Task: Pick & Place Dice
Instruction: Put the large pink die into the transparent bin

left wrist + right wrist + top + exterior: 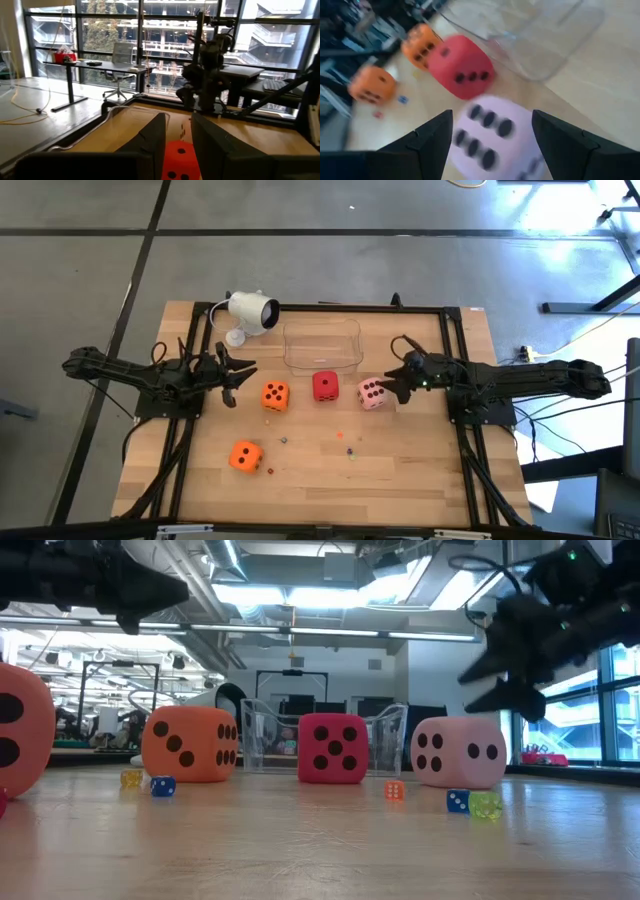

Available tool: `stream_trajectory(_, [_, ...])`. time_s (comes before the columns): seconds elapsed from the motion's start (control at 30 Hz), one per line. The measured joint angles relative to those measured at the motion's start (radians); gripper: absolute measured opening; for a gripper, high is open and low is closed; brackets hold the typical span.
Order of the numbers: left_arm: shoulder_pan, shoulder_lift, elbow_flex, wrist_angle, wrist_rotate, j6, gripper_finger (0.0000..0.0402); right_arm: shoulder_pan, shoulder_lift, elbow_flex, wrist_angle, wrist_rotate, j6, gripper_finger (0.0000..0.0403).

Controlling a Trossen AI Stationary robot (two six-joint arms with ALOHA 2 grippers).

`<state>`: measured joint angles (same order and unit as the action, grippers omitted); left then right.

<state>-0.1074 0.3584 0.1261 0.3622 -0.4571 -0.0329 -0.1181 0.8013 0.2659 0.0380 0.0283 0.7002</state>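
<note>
Between the wide-spread fingers of the right gripper (491, 150), framing the pink die (492, 135), rounded, matte, foam-like. Likely handling light and squashy, gripping best across two opposite flat faces. Just past the fingertips, sitting red die (461, 65), then two orange dice (420, 46), all soft-cornered with dark pips, beside a clear glossy bin (530, 35) on pale wood. Opposite, hovering left gripper (228, 377), fingers narrowly parted, holding nothing, near one orange die.

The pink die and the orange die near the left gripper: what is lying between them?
The red die sits between the pink die and the orange die, seen in the high view.
</note>
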Motion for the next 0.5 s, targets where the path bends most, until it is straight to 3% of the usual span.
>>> stream_trajectory(0.2, [0.000, 0.000, 0.000, 0.000, 0.031, -0.028, 0.0086, 0.000, 0.070, 0.188, -0.268, -0.021, 0.128, 0.0272])
stream_trajectory(0.5, [0.000, 0.000, 0.000, -0.004, 0.083, -0.050, 0.0086, -0.034, 0.324, 0.485, -0.609, -0.100, 0.157, 0.0272])
